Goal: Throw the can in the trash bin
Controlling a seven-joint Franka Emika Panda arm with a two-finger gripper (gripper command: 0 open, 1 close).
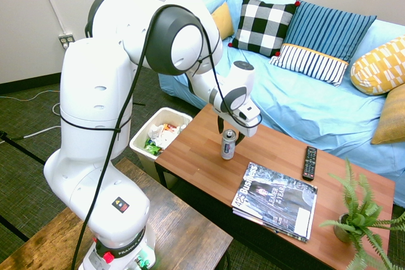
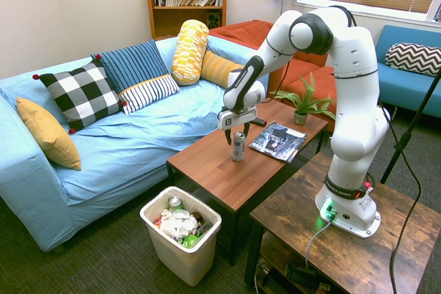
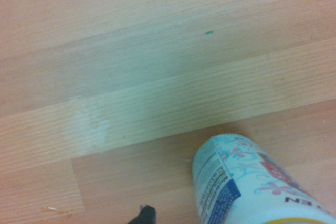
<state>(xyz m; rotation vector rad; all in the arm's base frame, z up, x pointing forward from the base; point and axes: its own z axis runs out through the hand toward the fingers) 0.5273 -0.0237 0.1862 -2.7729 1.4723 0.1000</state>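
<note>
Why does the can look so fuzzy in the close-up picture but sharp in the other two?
Wrist view: the can sits very close, so label and table blur softly. First exterior view: the can looks crisp, edges bend slightly. Second exterior view: evenly lit, sharp.

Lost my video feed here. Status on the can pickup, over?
Gripper over the can, jaws open either side of its top. Can upright on the table, not gripped. Bin on the floor off the table's end; nothing in the way.
</note>
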